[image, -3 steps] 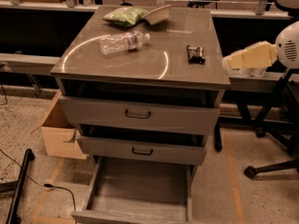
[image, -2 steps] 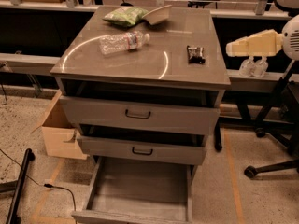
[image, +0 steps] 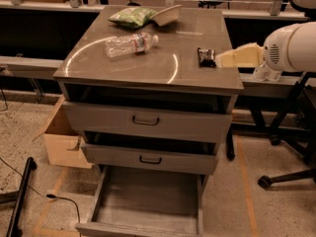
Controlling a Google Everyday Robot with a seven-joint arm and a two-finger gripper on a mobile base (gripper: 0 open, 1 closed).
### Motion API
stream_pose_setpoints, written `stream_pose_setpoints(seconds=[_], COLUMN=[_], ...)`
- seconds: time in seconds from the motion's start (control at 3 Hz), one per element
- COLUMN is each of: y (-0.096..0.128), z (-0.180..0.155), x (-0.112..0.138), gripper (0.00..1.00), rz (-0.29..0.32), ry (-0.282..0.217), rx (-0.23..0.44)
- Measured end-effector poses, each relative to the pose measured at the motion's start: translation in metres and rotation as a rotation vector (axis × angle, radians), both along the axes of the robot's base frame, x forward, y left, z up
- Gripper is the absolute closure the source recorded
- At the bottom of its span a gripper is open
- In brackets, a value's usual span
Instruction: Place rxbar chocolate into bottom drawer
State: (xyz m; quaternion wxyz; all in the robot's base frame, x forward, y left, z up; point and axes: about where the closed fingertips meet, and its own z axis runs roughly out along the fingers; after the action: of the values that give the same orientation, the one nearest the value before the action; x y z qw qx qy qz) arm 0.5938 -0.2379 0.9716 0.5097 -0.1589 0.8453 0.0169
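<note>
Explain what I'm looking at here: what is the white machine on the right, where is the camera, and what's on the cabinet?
The white rounded shape at the right is the robot's single arm. The cream part at its end is its pincer, reaching over the right edge of the cabinet top toward the rxbar chocolate. The bar lies flat there and is not lifted. One camera looks down at the grey cabinet from the front. Also on top are a water bottle on its side, a green chip bag and a pale bowl at the back. The bottom drawer is pulled out. A cardboard box stands to the left.
</note>
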Motion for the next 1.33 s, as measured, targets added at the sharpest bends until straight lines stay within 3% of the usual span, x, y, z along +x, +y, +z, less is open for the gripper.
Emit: stream_pose_setpoints(seconds=[0.33, 1.33], y=[0.019, 0.038], z=[-0.029, -0.077], x=[0.036, 0.135], gripper=[0.00, 0.00], rz=[0.001, -0.053], ry=[-0.030, -0.151], rx=[0.054, 0.142])
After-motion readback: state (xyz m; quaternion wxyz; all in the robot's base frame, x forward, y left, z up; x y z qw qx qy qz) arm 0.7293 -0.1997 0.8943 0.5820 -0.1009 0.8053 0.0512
